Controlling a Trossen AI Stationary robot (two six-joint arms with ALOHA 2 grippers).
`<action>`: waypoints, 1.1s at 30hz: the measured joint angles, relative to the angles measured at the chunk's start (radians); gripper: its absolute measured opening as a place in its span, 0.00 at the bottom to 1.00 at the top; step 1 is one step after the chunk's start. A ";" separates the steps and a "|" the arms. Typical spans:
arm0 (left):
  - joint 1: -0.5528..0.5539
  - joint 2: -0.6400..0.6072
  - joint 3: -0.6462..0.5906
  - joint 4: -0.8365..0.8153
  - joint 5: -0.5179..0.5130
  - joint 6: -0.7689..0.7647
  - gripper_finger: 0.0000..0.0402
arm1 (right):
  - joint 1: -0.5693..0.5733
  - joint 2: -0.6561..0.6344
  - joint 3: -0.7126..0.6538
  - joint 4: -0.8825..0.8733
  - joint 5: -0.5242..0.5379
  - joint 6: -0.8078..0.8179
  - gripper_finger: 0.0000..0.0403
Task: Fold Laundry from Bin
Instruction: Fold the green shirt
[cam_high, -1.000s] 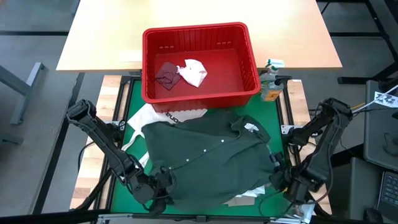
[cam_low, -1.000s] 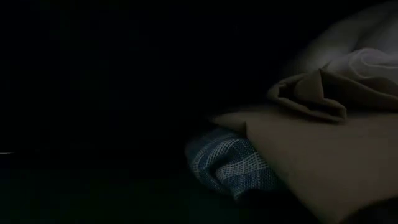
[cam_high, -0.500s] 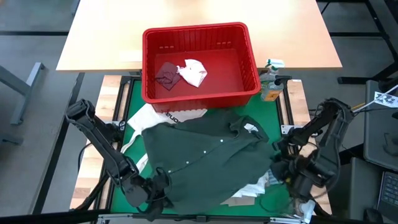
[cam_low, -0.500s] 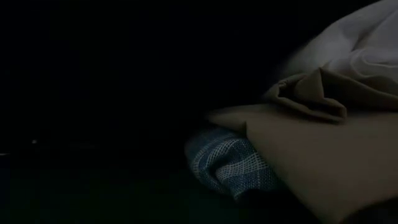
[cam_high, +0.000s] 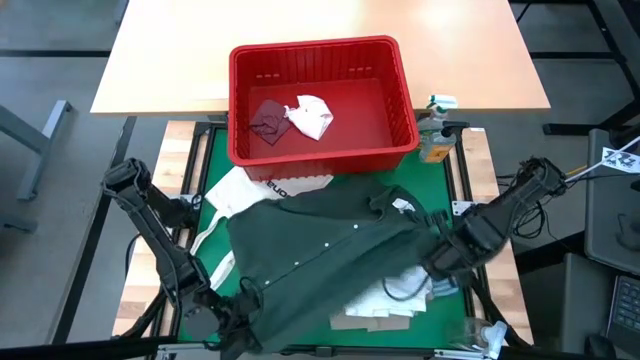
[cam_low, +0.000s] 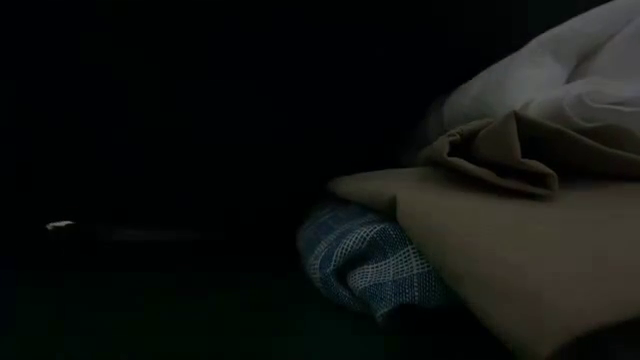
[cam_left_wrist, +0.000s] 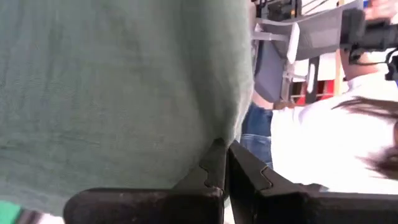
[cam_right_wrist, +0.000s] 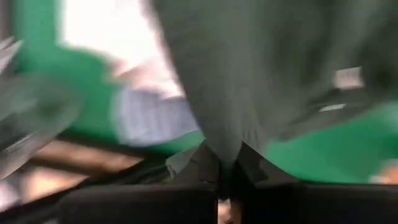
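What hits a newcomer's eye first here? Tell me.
The dark green shirt stretched across the green mat, both grippers shut on it: the left gripper at its near left corner, the right gripper at its right edge. Behind it sits the red basket, holding two small pieces.

Only readable txt: part of black lettering, approx "EUO", on white cloth tote bag (cam_high: 262, 186) just in front of red rectangular plastic bin (cam_high: 322, 98); rest hidden under dark green-grey top (cam_high: 330, 250).

High view looks down at a slant over the whole table (cam_high: 215, 150). Low view sits at tabletop level, pressed close against cloth. Both wrist views face the green top (cam_high: 320, 255) at close range.
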 joint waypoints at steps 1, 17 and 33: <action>-0.003 0.000 0.000 0.001 0.002 -0.023 0.00 | 0.011 0.000 0.000 0.001 -0.064 0.000 0.02; -0.007 0.000 0.000 0.032 0.001 -0.137 0.00 | 0.268 -0.004 0.000 0.189 -0.419 0.318 0.02; -0.013 0.001 0.000 -0.057 -0.080 -0.094 0.00 | 0.156 -0.019 0.000 0.005 -0.135 0.126 0.02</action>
